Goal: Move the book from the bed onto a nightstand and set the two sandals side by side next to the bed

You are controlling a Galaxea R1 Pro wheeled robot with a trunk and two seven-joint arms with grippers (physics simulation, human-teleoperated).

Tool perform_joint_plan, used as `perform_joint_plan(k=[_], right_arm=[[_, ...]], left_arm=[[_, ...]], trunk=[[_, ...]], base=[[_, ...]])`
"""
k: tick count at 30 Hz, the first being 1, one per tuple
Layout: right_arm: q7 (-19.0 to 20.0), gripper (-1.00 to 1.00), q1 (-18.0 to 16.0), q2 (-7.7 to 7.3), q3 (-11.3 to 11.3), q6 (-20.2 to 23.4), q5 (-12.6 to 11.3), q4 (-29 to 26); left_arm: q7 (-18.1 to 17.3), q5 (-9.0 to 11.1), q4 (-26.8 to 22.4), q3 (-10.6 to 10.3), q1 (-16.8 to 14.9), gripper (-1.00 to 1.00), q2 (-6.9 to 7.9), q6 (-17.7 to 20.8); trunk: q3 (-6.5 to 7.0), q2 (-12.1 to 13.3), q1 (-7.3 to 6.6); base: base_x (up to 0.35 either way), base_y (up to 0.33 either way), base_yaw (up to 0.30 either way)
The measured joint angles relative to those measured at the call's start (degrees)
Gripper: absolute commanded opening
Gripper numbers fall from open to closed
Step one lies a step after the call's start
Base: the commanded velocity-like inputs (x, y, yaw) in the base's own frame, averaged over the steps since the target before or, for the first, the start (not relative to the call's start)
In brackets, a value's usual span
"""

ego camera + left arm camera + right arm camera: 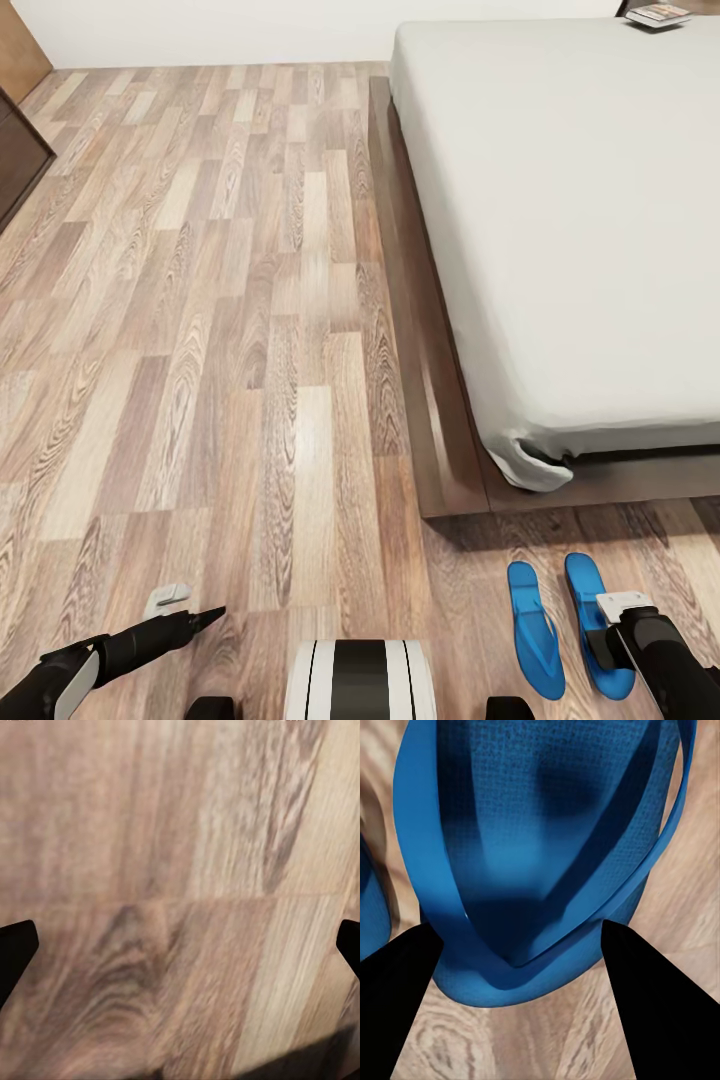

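Sandals, two bright blue flat flip-flops [560, 630], lay side by side on the grey-brown wood-plank floor [230, 350], close together just off the foot end of the low bed [560, 200] with its dark-brown platform frame and pale-grey mattress. The right tool [514, 964] hovered directly over the sandal farther from the robot's middle [540, 840], its dark fingers [660, 1005] spread either side of the strap end and gripping the sandal. The left tool [205, 617] hung over bare planks, well away from the bed, its fingers wider apart than the right tool's. Beyond the bed's far corner, a small thin book [657, 14] rested on a dark surface, probably the nightstand, though too little showed to be sure. By my judgement both parts looked nearly done; only releasing or nudging the sandal pair remained.
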Motion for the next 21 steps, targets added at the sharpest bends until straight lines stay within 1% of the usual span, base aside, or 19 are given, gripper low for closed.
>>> perform_joint_plan(k=[6,16,21], right_arm=[[0.00,-1.00,0.00,0.00,0.00,0.00,0.00,0.00],[0.00,-1.00,0.00,0.00,0.00,0.00,-0.01,0.00],[0.00,-1.00,-0.01,0.00,0.00,0.00,0.00,0.00]], left_arm=[[0.00,0.00,-0.01,-0.04,0.00,1.00,0.00,0.00],[0.00,-0.01,-0.03,-0.07,0.00,1.00,0.00,0.00],[0.00,0.00,-0.03,-0.06,0.00,1.00,0.00,0.00]], trunk=[[0.00,0.00,0.00],[-2.21,-0.13,0.26],[-2.22,-0.13,0.26]], base=[[0.000,0.000,0.000],[0.000,0.000,0.000],[0.000,0.000,0.000]])
